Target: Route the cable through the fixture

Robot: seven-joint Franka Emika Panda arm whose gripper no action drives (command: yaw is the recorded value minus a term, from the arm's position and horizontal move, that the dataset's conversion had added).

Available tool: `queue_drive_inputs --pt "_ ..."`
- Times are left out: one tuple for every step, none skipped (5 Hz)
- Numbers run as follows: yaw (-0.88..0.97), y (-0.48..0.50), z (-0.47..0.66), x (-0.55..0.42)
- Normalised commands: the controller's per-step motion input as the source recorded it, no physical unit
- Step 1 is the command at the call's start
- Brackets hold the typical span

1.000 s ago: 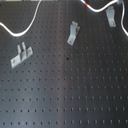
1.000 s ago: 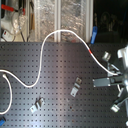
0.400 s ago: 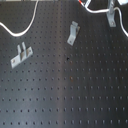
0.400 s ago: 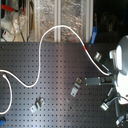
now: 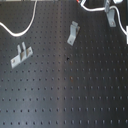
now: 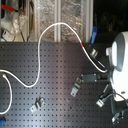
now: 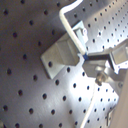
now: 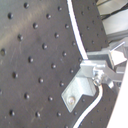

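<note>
The white cable loops over the black board, and its red band lies close to the arm. In the first exterior view the cable curves at the top left, and the fixture, a slim silver clip, stands at the top right. Both wrist views show my gripper shut on the cable right beside the fixture. The second wrist view has the cable running into the gripper just above the fixture. My gripper sits under the white arm.
A slanted silver clip stands mid-board, and a two-pronged bracket stands to the first exterior view's left. The second exterior view shows the same clip and bracket. Shelves and clutter rise behind the perforated board.
The arm has moved towards the second exterior view's left. The cable's red band has shifted left with it. The clips and bracket have stayed in place.
</note>
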Motion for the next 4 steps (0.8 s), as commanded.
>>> queue_drive_inputs --pt "0.12 0.001 0.02 0.000" --pt "0.34 0.066 0.09 0.121" --pt "0.28 0.001 0.08 0.001" --pt "0.14 -0.129 0.18 0.004"
